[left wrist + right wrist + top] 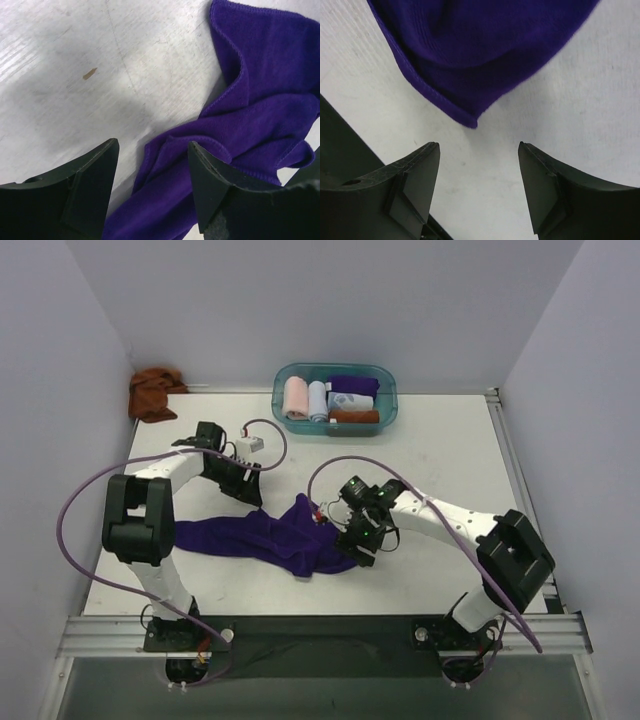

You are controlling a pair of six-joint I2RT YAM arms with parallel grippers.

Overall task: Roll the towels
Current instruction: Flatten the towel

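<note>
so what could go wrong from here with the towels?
Purple towel lies bunched and folded over itself; rolling it as is would likely give a lumpy roll.
Right gripper is open just off a towel corner; closing there may pinch only the hem, or nothing.
Rust-brown towel is wadded in the far left corner: possibly an awkward reach.

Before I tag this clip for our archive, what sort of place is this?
Probably a robot test cell: plain pale walls box in a white table, two arms are bolted to a rail at its near edge, and a teal bin holds rolled cloths.
</note>
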